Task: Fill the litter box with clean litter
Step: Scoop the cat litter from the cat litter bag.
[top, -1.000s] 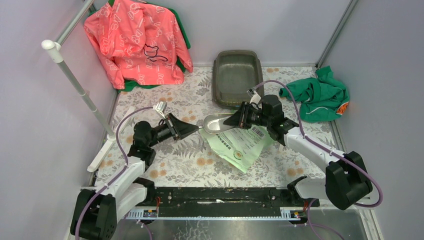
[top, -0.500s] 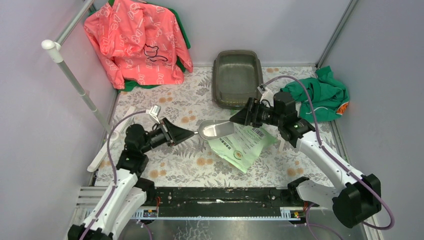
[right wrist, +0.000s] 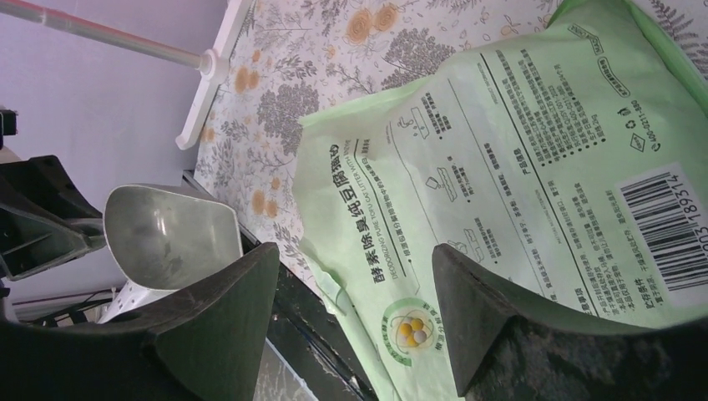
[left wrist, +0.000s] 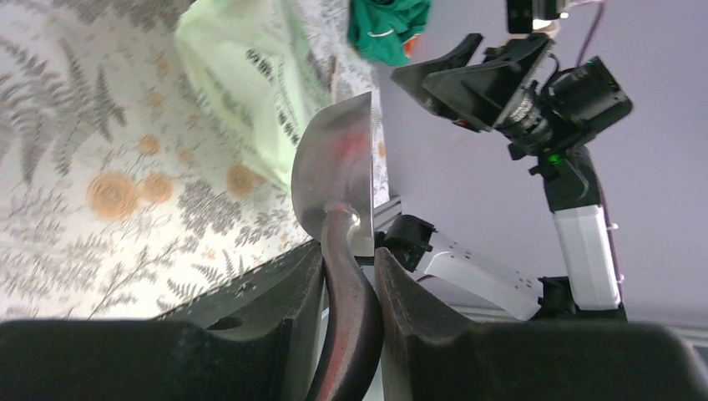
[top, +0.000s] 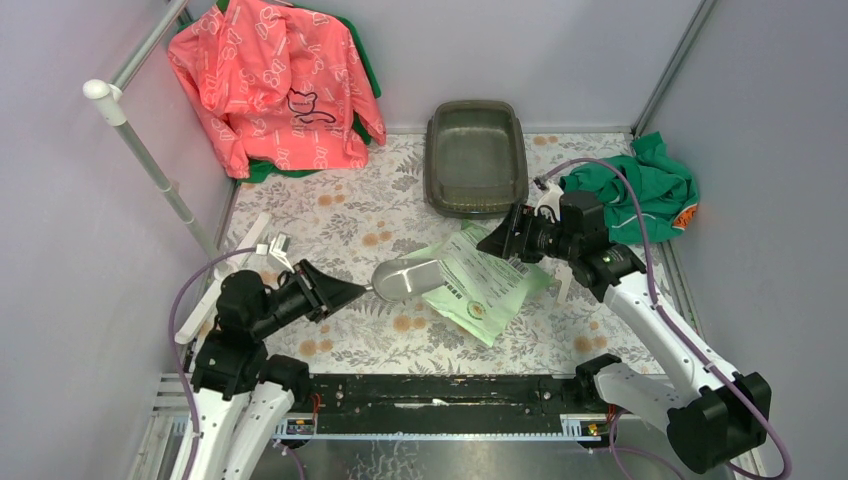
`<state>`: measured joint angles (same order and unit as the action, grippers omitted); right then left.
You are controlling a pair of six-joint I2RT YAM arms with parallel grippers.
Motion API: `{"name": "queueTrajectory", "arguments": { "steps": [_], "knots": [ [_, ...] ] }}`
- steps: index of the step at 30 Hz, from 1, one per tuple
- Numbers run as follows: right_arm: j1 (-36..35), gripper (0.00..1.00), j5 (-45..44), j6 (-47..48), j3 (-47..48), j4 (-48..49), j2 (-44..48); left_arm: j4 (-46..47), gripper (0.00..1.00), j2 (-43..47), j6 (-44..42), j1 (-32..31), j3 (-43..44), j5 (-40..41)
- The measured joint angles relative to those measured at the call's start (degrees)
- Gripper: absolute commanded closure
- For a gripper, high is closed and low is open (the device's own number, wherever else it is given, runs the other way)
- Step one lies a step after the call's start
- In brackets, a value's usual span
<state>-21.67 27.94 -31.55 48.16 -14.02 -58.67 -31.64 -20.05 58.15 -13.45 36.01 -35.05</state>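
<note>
The litter box [top: 475,160] is a dark grey-olive tray at the back middle of the floral mat; it looks empty. No loose clean litter shows. The light green printed bag [top: 482,290] lies flat in the middle and also shows in the right wrist view [right wrist: 518,167]. My left gripper [top: 345,291] is shut on the handle of the grey scoop [top: 405,278], which it holds left of the bag. The handle sits between its fingers in the left wrist view [left wrist: 349,280], with the scoop bowl [left wrist: 338,167] beyond. My right gripper [top: 500,240] hangs open and empty over the bag's upper part [right wrist: 355,255].
A pink jacket [top: 275,80] hangs on a white rack [top: 150,160] at the back left. A green cloth [top: 640,190] lies at the right edge. A black rail [top: 440,395] runs along the near edge. Pale lilac-grey walls enclose the mat.
My left arm drew back toward the near left, carrying the scoop away from the bag's mouth. My right gripper moved right and away from the scoop, opening above the bag.
</note>
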Motion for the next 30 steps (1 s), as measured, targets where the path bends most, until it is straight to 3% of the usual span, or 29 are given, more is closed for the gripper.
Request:
{"name": "queueTrajectory", "arguments": {
  "steps": [12,30],
  "knots": [
    [0.26,0.25,0.24,0.33,-1.64,-0.63,0.31,-20.7,1.0,5.64,-1.33,0.0,3.89,7.91],
    [0.42,0.24,1.6,0.48,-2.54,-0.31,0.35,-23.82,1.0,2.8,-2.71,-1.14,3.28,14.08]
  ]
}}
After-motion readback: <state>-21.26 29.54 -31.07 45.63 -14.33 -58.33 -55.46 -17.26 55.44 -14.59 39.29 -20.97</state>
